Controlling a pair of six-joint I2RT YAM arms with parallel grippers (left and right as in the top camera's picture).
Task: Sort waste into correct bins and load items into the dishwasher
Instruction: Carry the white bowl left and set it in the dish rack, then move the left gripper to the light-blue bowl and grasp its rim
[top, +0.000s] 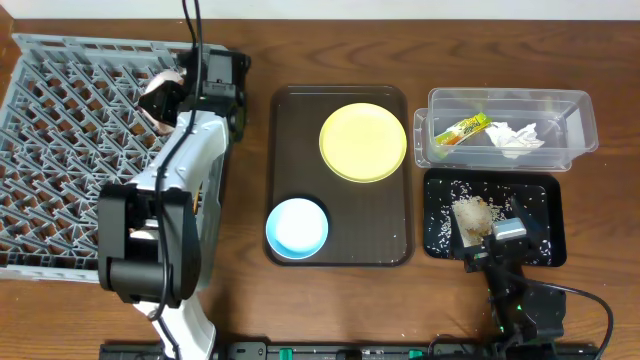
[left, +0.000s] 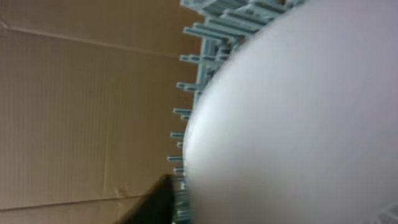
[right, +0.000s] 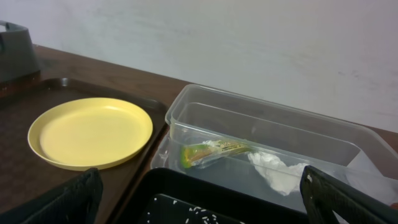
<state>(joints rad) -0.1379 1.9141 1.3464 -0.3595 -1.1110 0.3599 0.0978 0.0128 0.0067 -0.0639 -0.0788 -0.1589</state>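
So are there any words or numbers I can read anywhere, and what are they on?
Wrapper in the tub: it has some print, but it is too small and blurred to read.
Nothing else shows any words, numbers or signs, not the plate, the blue bowl or the rack.

Left arm stretched forward; right arm raised, fingers spread wide
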